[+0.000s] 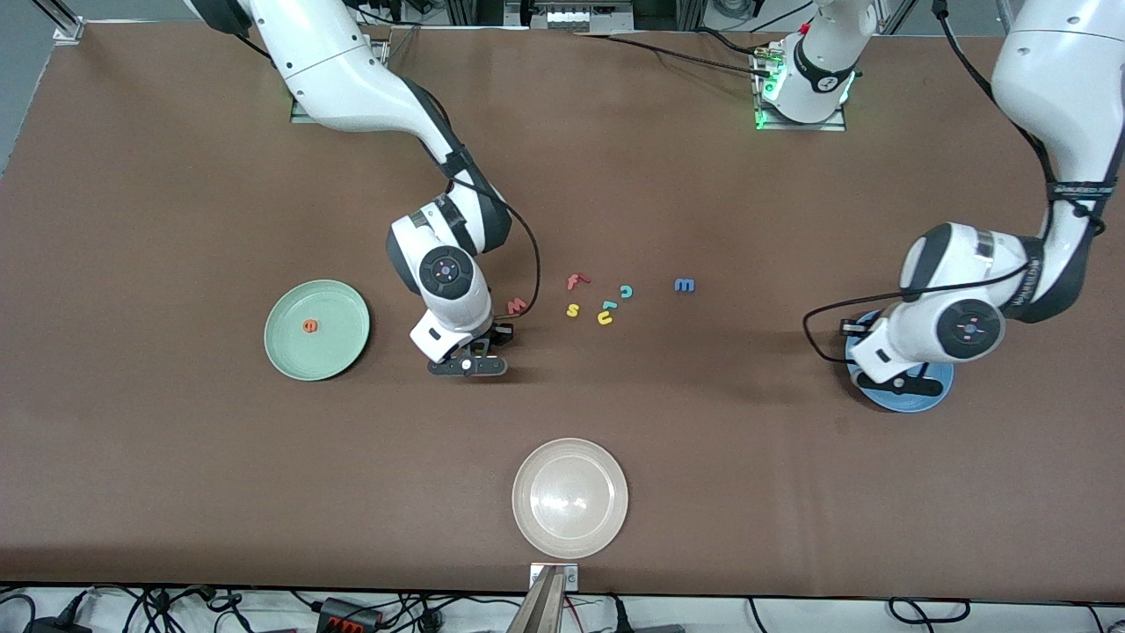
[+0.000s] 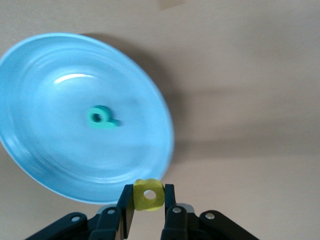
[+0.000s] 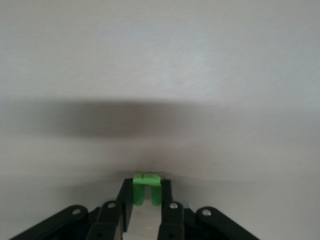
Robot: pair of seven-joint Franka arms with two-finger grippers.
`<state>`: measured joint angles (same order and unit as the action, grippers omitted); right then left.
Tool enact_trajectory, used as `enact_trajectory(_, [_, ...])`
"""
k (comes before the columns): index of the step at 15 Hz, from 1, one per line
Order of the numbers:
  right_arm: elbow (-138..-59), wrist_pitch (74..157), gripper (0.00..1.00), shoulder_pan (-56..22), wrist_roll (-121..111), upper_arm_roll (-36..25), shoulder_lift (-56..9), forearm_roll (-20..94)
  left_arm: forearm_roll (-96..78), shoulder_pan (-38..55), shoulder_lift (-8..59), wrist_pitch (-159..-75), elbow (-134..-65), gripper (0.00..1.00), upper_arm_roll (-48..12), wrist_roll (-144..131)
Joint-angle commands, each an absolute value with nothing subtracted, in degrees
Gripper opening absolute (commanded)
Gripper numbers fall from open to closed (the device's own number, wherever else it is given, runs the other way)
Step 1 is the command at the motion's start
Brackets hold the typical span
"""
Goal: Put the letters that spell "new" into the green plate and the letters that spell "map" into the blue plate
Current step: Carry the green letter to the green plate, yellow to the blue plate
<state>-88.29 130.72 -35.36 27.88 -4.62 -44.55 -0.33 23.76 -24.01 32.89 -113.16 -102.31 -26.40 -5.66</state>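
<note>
My right gripper (image 3: pixel 146 187) is shut on the green "n" (image 3: pixel 140 194), low over the table beside the reddish "w" (image 1: pixel 517 306); in the front view this gripper (image 1: pixel 497 335) stands between the "w" and the green plate (image 1: pixel 338 303). The orange "e" (image 1: pixel 309 326) lies in that plate. My left gripper (image 2: pixel 148 192) is shut on the yellow "a" (image 2: pixel 157 201), over the rim of the blue plate (image 2: pixel 55 155). The teal "p" (image 2: pixel 101 117) lies in the blue plate. The blue "m" (image 1: pixel 684 285) lies on the table mid-way between the arms.
A red "f" (image 1: pixel 576 281), yellow "s" (image 1: pixel 572 309), yellow "u" (image 1: pixel 605 317) and teal "c" (image 1: pixel 626 291) lie loose between the "w" and the "m". A whitish-beige plate (image 1: pixel 569 497) sits nearer the front camera, by the table edge.
</note>
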Motion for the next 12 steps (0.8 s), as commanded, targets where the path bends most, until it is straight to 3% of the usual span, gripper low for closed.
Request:
enact_trajectory(1, [-88.4, 123.2, 0.07, -31.3, 22.3, -4.8, -40.7, -1.6, 25.0, -28.2, 34.5, -115.9, -102.5, 0.22, -27.2, 0.5])
enact_trajectory(2, [-88.9, 120.9, 0.05, -30.6, 22.1, -5.3, -39.6, -2.0, 25.0, -28.7, 35.0, -116.0, -102.4, 0.39, -27.2, 0.5])
enact_trajectory(3, [-89.9, 118.8, 0.04, -30.5, 21.6, -7.2, -38.5, -2.1, 25.0, -28.7, 35.0, -116.0, -102.4, 0.84, -27.2, 0.5])
enact_trajectory(4, [-91.7, 118.4, 0.04, -30.7, 21.3, -9.2, -37.4, -2.1, 25.0, -28.8, 34.8, -115.8, -102.4, 1.0, -27.2, 0.6])
enact_trajectory(8, [-99.6, 118.7, 0.04, -29.6, 15.1, -13.4, -31.7, -2.2, 24.9, -28.6, 33.9, -115.0, -102.4, 1.0, -28.4, 0.1])
enact_trajectory(12, [-110.1, 124.9, 0.05, -25.1, 9.3, -13.6, -26.6, -2.1, 24.0, -28.9, 32.5, -110.0, -102.7, 1.0, -36.3, -6.9])
